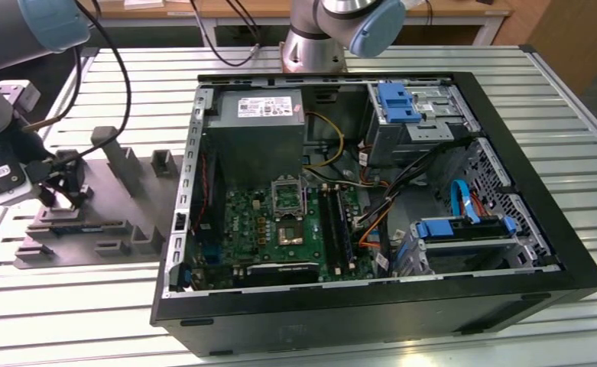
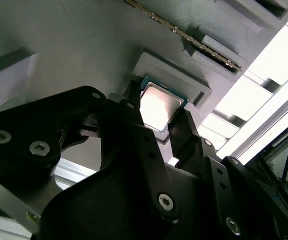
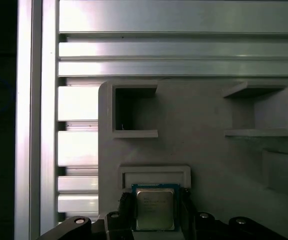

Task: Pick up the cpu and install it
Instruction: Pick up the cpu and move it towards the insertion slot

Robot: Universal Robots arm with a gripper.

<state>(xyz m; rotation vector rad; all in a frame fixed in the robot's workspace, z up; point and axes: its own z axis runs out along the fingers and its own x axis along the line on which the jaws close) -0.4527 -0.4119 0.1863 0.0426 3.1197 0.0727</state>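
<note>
Gripper (image 1: 62, 195) hangs low over a grey fixture (image 1: 115, 222) at the exterior view's left, well apart from the open case (image 1: 380, 313). That view places the fixture on the slatted table (image 1: 563, 92), just beside the case, with the motherboard (image 1: 267, 229) lying flat inside.

Both wrist views give the close detail. The cpu (image 2: 159, 106) (image 3: 155, 209) lies flat in a shallow raised seat (image 2: 194, 85) (image 3: 154, 176) on the fixture. The gripper (image 2: 159, 114) (image 3: 155, 216) straddles it, one finger (image 2: 131, 107) (image 3: 126, 212) at each of two opposite edges. The fingers appear clenched on the cpu, though contact at the edges is hard to confirm. The first wrist view also shows two empty pockets (image 3: 134, 112) further along the fixture.
</note>
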